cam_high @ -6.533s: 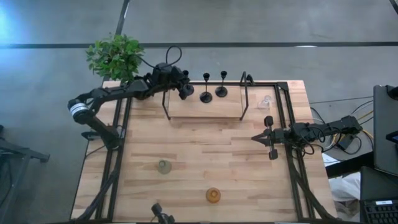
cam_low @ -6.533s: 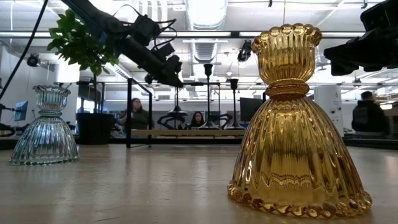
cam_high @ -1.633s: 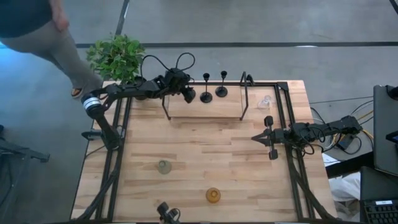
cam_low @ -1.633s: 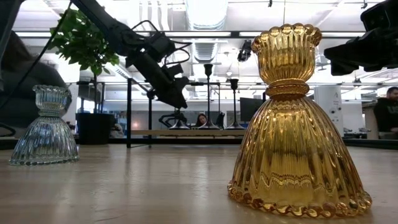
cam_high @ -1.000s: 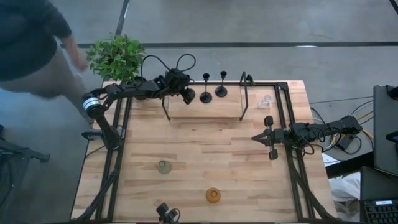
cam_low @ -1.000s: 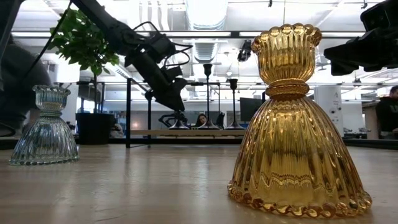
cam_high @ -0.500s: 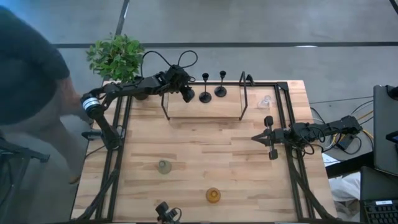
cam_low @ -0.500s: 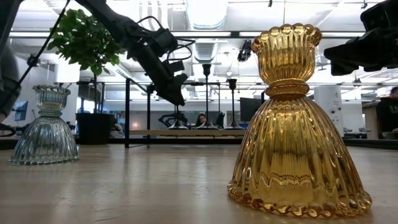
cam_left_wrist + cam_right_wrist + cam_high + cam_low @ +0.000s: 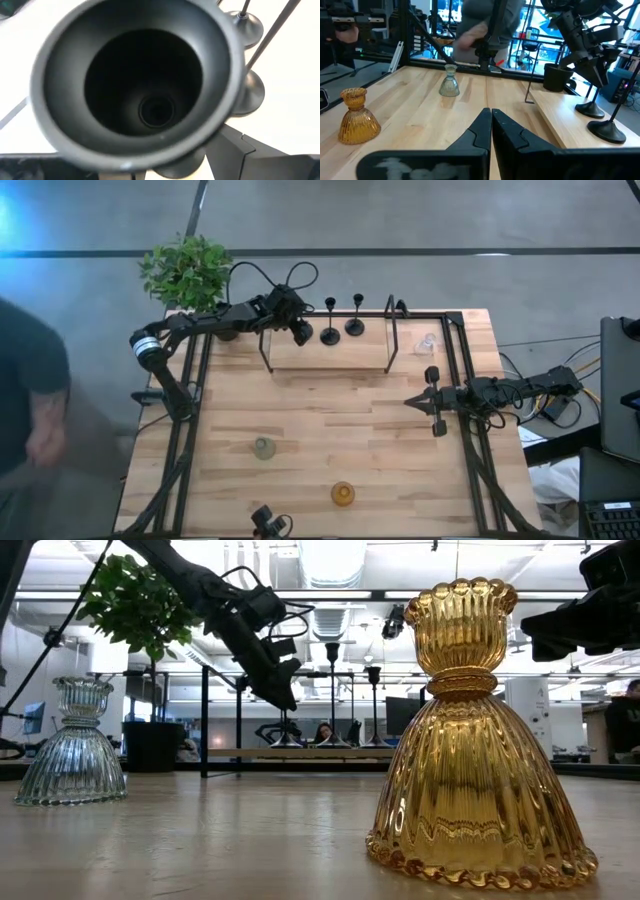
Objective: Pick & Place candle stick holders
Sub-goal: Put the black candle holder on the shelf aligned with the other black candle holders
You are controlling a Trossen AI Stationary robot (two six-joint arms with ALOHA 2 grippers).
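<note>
Light wood-plank table (image 9: 330,435) w/ dark metal rails along both sides; raised wooden shelf (image 9: 330,352) sat at far edge, between two thin dark upright frames; three black holders (image 9: 342,329) stood on shelf, side by side; clear glass holder (image 9: 427,343) sat on table just right of shelf, faint, prob. upright; grey-green holder (image 9: 263,448) stood on open planks left of centre; amber holder (image 9: 343,494) stood nearer front edge, well apart from grey-green one.
</note>
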